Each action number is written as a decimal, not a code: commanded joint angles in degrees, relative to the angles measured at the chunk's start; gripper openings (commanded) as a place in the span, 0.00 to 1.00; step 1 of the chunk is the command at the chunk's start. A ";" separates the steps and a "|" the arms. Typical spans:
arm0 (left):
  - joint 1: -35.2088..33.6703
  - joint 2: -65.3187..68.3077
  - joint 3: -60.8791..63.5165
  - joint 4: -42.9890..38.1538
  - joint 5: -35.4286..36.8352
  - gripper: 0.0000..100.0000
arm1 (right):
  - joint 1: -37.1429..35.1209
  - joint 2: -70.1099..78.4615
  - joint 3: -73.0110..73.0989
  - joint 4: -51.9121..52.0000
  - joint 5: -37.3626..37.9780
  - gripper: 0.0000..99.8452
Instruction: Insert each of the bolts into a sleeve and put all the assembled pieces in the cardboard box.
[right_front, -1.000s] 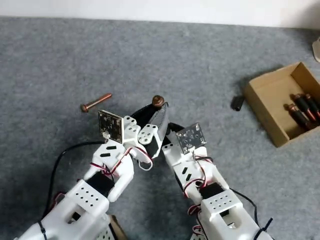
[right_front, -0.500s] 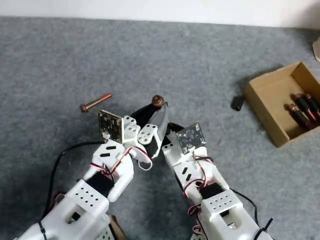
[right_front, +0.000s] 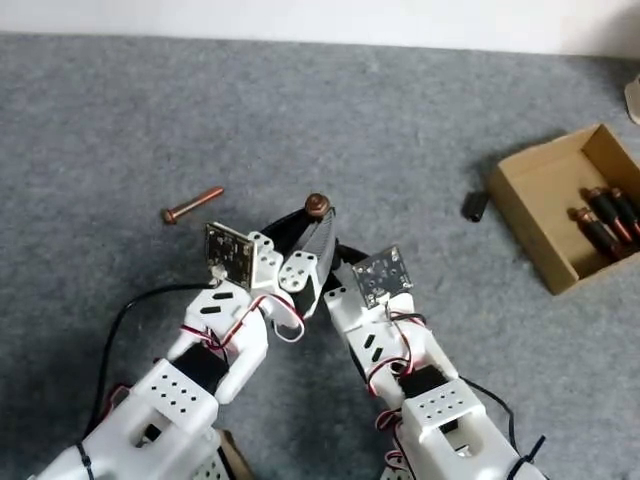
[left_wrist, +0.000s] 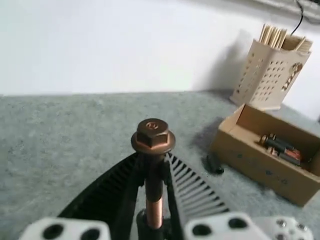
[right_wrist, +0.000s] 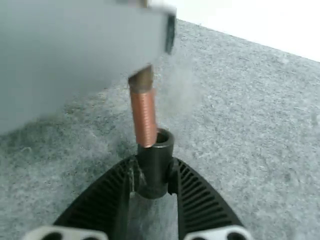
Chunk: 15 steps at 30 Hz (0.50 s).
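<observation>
My left gripper (left_wrist: 152, 200) is shut on a copper bolt (left_wrist: 153, 170), held head-up above the table; its head (right_front: 316, 205) shows in the high view. My right gripper (right_wrist: 152, 172) is shut on a black sleeve (right_wrist: 154, 167), standing upright. The bolt's threaded tip (right_wrist: 144, 117) meets the sleeve's open mouth at its rim. A second copper bolt (right_front: 192, 204) lies loose on the carpet to the left. Another black sleeve (right_front: 476, 206) lies beside the cardboard box (right_front: 540, 215), which holds several assembled pieces (right_front: 605, 218).
Grey carpet covers the table. In the left wrist view a perforated beige holder (left_wrist: 272, 70) with sticks stands behind the cardboard box (left_wrist: 240, 150). Both arms crowd the middle front; open carpet lies at the back and left.
The left arm's wrist has turned slightly, with the bolt staying roughly in place. The right arm has stayed still.
</observation>
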 joint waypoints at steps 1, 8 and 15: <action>0.48 -1.19 -4.70 4.66 0.26 0.01 | -0.40 -0.57 6.99 0.04 0.44 0.01; 0.48 -1.10 -5.32 5.27 2.20 0.01 | -0.48 -0.66 6.99 0.84 0.53 0.01; 0.48 -1.10 -7.25 7.12 2.46 0.01 | -0.48 -0.66 6.99 0.75 0.53 0.01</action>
